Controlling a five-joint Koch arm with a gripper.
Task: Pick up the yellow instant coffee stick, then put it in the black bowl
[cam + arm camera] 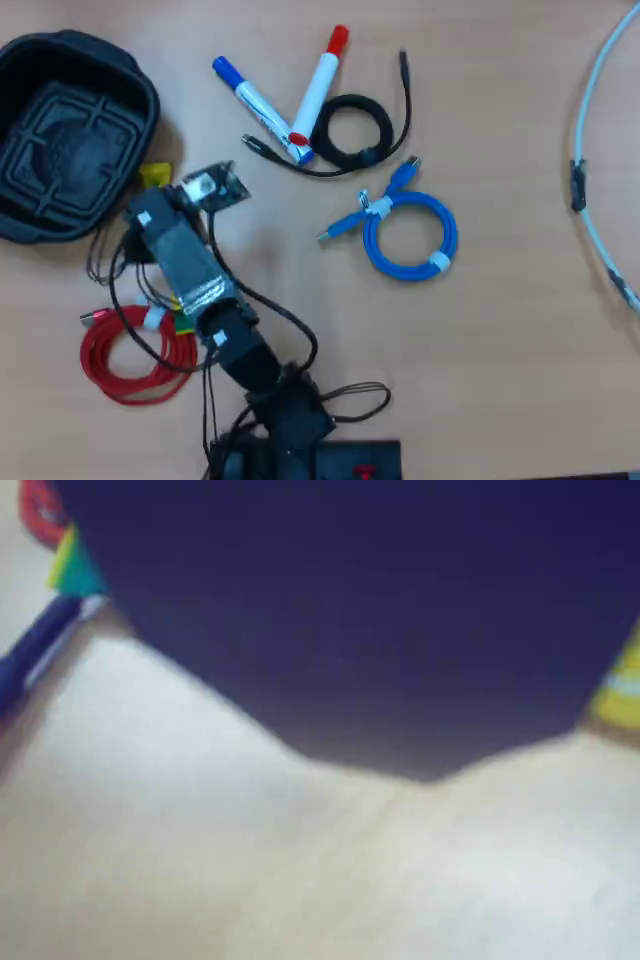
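Gripper sits low by black bowl; jaw gap hidden, can't tell its state. Yellow instant coffee stick pokes out under it, beside bowl rim. Wrist view blurry.

- The Koch arm stretches from its base at the bottom edge of the overhead view up and to the left.
- Its wrist is wrapped in grey tape.
- The gripper points down; the arm's own body hides the jaws.
- The blurred wrist view shows a dark mass at the top and the pale table below.
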